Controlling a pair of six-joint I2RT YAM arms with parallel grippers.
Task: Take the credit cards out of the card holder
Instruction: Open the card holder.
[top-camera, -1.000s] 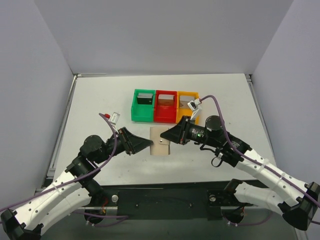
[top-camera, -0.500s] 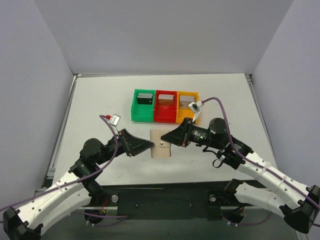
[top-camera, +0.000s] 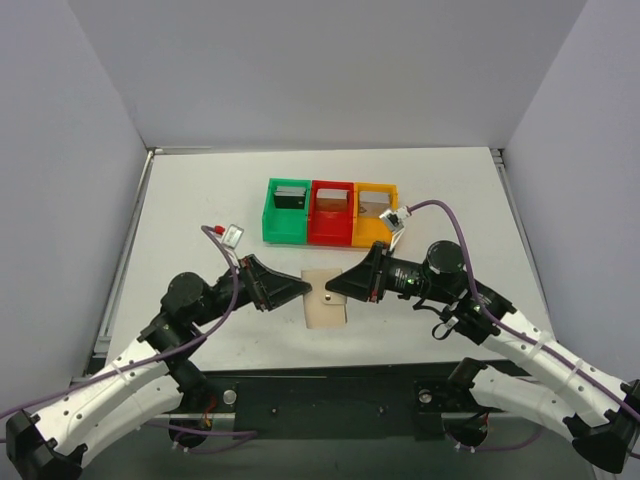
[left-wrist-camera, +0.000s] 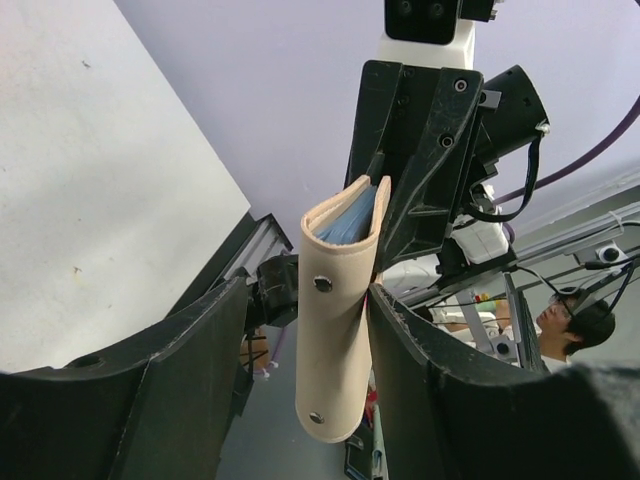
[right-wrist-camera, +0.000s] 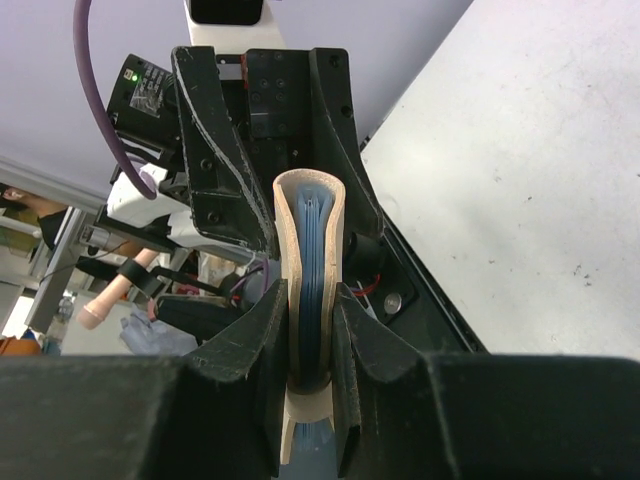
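Overhead from behind — wrist cameras, close, face each other across the card holder.

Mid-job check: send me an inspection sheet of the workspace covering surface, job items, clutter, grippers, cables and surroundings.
Surface: white table, a few tiny specks.
Job's things: card holder folded, held between the arms; cannot tell whether anything is left inside. Credit cards: one each in the green bin, red bin and orange bin.
Clutter: nothing seen.
Grippers: right gripper shut on the card holder; left gripper open, fingers either side of it.
Cables: purple cable along each arm, away from the holder.
Surroundings: plain walls on three sides; person beyond the table.
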